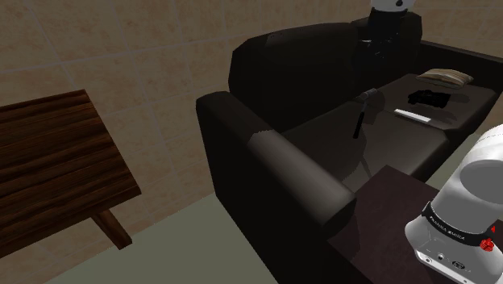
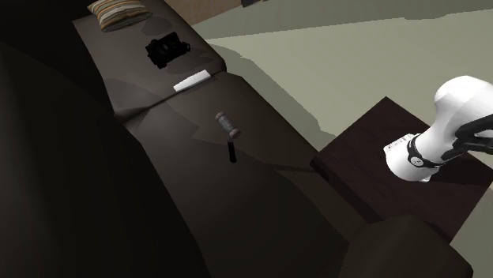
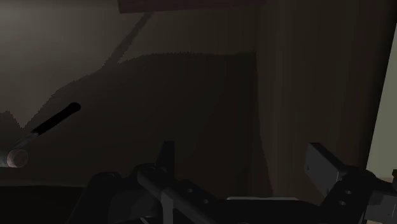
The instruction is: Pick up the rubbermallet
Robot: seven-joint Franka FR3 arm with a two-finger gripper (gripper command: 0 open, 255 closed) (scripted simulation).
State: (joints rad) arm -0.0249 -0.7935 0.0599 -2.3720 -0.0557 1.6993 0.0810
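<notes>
Up close, the gripper (image 3: 245, 159) has its 2 black fingers (image 3: 167, 156) spread wide apart, with nothing between them. Past it, off to one side, the rubber mallet (image 3: 44, 130) lies flat on the dark sofa (image 1: 242, 137) seat (grey head, black handle). Farther along the seat sit a white strip (image 2: 192, 80), a black thing (image 2: 166, 49) and a striped pillow (image 2: 117, 12).

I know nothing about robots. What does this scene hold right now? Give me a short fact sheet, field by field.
setting: dark brown sofa
target: grey-headed mallet with black handle, lying flat on the sofa seat
gripper: black two-finger gripper, open, holding nothing, apart from the mallet
also on seat: black blocky object; flat white strip; striped cushion
nearby: brown wooden table
</notes>
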